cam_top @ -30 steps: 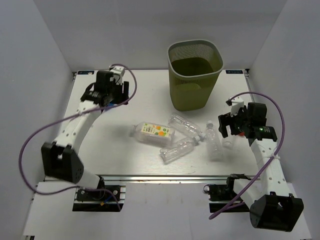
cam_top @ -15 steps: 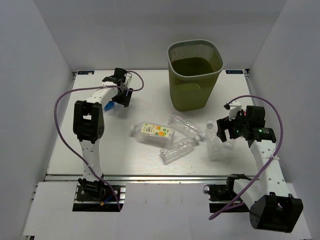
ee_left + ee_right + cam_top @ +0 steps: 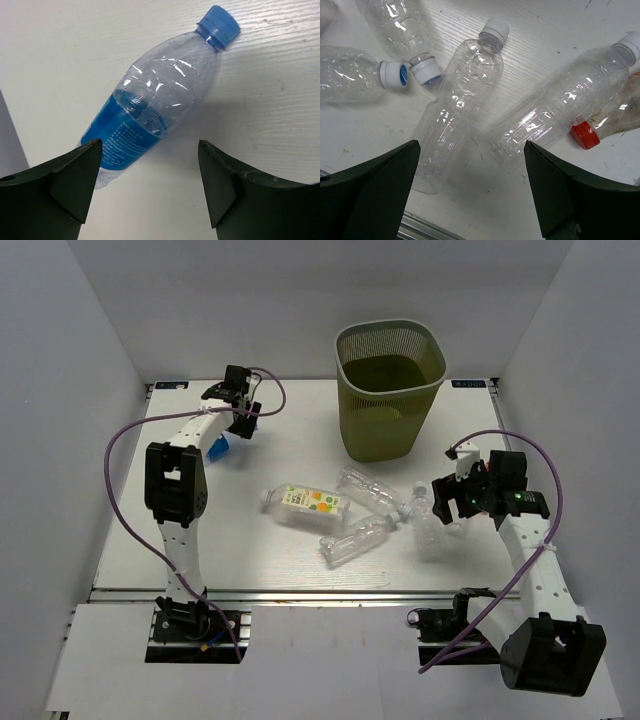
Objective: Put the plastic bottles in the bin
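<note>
The olive-green perforated bin (image 3: 390, 390) stands at the back of the table. A blue-labelled bottle (image 3: 160, 110) with a blue cap lies flat just ahead of my left gripper (image 3: 150, 185), which is open and empty, and its base is near the left finger. From above, that bottle (image 3: 216, 448) is at the far left, by the left gripper (image 3: 238, 410). My right gripper (image 3: 472, 190) hangs open above two clear white-capped bottles (image 3: 455, 115) (image 3: 560, 120), touching neither. A white orange-green labelled bottle (image 3: 305, 502) lies mid-table.
More clear bottles (image 3: 370, 490) (image 3: 355, 538) lie crowded between the labelled one and the right gripper (image 3: 447, 502). A red cap (image 3: 584, 135) shows at the right of the wrist view. The table's metal front rail (image 3: 300, 592) runs along the near edge.
The left arm has swung out toward the far-left bottle and its jaws have widened. The right gripper has barely moved. No bottle has moved.
</note>
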Controlling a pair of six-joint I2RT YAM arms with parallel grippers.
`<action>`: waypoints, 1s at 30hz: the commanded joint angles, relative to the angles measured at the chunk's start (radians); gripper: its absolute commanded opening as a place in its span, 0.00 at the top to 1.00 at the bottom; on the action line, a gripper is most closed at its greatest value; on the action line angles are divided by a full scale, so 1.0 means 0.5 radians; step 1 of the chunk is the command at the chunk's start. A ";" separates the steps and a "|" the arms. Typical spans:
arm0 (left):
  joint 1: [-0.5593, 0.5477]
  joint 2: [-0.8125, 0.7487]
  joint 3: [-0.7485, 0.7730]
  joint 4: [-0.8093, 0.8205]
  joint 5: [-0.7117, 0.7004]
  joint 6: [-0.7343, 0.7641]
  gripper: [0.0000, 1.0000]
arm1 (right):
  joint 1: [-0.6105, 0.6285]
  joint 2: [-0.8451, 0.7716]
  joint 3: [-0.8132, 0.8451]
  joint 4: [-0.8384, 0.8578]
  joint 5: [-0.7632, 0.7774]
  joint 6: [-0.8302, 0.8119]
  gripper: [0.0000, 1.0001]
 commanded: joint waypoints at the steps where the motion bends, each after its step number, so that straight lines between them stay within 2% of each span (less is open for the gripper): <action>1: 0.016 -0.030 -0.031 0.091 -0.116 0.142 0.13 | -0.005 0.011 0.031 -0.030 -0.012 0.009 0.10; 11: 0.071 0.105 -0.169 0.217 -0.203 0.216 0.10 | -0.005 0.017 0.093 -0.101 -0.128 0.034 0.10; 15: 0.093 0.154 -0.258 0.238 -0.111 0.195 0.10 | -0.002 -0.026 0.132 -0.135 -0.242 0.006 0.10; 18: 0.093 0.154 -0.258 0.238 -0.037 0.158 0.13 | 0.001 -0.099 0.136 -0.153 -0.389 -0.094 0.10; 21: 0.111 0.154 -0.283 0.238 0.070 0.140 0.20 | 0.007 -0.182 0.151 -0.193 -0.610 -0.238 0.10; 22: 0.111 0.154 -0.310 0.214 0.095 0.140 0.24 | 0.004 -0.186 0.151 -0.208 -0.653 -0.279 0.12; 25: 0.111 0.090 -0.353 0.153 0.248 0.088 0.53 | 0.010 -0.207 0.172 -0.386 -0.966 -0.668 0.15; 26: 0.081 0.065 -0.353 0.131 0.282 0.087 0.70 | 0.010 -0.216 0.163 -0.547 -1.036 -1.057 0.15; 28: 0.056 -0.036 -0.375 0.082 0.404 0.023 1.00 | 0.023 -0.241 0.127 -0.674 -1.227 -1.333 0.15; 30: 0.056 -0.222 -0.430 0.021 0.627 -0.072 1.00 | 0.047 -0.226 0.077 -0.791 -1.285 -2.033 0.15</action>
